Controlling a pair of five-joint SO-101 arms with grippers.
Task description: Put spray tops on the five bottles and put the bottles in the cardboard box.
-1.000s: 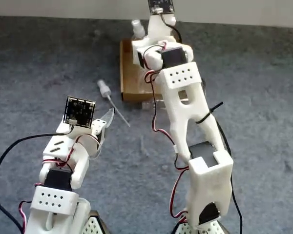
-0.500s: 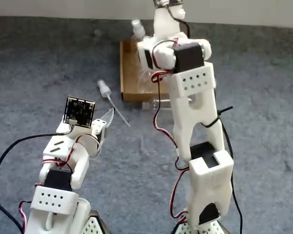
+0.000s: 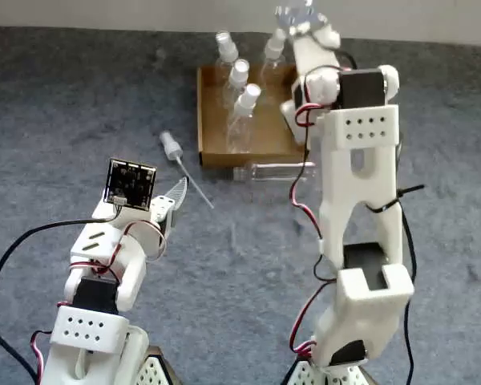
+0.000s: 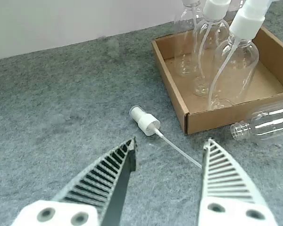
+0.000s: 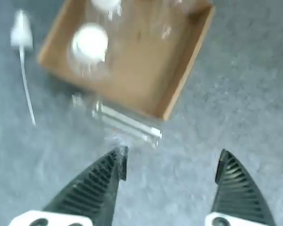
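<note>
- Table (image 3: 56, 104): grey felt. Its far edge meets a pale wall (image 3: 104, 12) just behind the box. A broad stretch of felt runs left of the box, and another right of it.
- Right arm (image 3: 357, 160): stretched far along the right side, with its wrist up by the box's far right corner. Right gripper (image 5: 173, 153): jaws wide, nothing between them, held high over the felt near the box's near right corner.
- Left arm (image 3: 104, 265): folded low at the near left. Left gripper (image 4: 170, 143): jaws wide and holding nothing, aimed far-right at the spray top, with a strip of felt between the two.
- Box (image 3: 212, 154): shallow open cardboard tray at the far centre. Its left wall faces open felt. The lying bottle sits just beside its near wall.
- Bottles (image 3: 244, 112): clear, with white tops on, upright. Three stand in the left half of the box, running from the far left corner toward the middle. A fourth (image 3: 272, 46) stands at the far side, close against the right arm; I cannot tell whether it is inside the rim. The box's near right floor is bare cardboard.
- Lying bottle (image 3: 272, 171): clear, without a top, on its side on the felt along the box's near wall, with its neck to the left.
- Spray top (image 3: 171, 147): white, loose on the felt just left of the box's near left corner, apart from the wall. Its thin tube trails near-right.
</note>
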